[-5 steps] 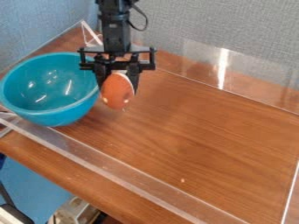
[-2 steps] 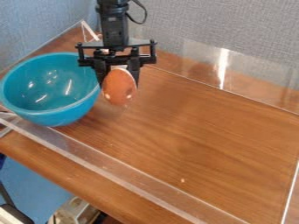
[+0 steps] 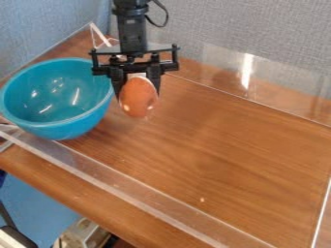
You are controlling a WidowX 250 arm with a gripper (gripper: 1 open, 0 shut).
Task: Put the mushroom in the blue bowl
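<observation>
- One arm is working this table, and its gripper [image 3: 137, 85] is pointing straight down with the jaws clamped on the mushroom [image 3: 137, 96], which is hanging clear above the wooden tabletop [image 3: 220, 145].
- That orange-brown cap is sitting just to the right of the blue bowl [image 3: 52, 97] as the camera sees it, near the rim but not over the opening yet.
- Biggest worry, to my eye: the cap is rounded and smooth, so the pinch is looking slippery, and a jerk sideways could be squeezing it out onto the wood.
- Letting go from this spot is risking a miss, with the toy landing outside the bowl and rolling toward the clear acrylic wall [image 3: 155, 211].
- Travelling across too low is risking a knock against the bowl's rim, shoving the light plastic bowl away.
- Dropping from too high is risking a bounce off the glossy inside and back out.
</observation>
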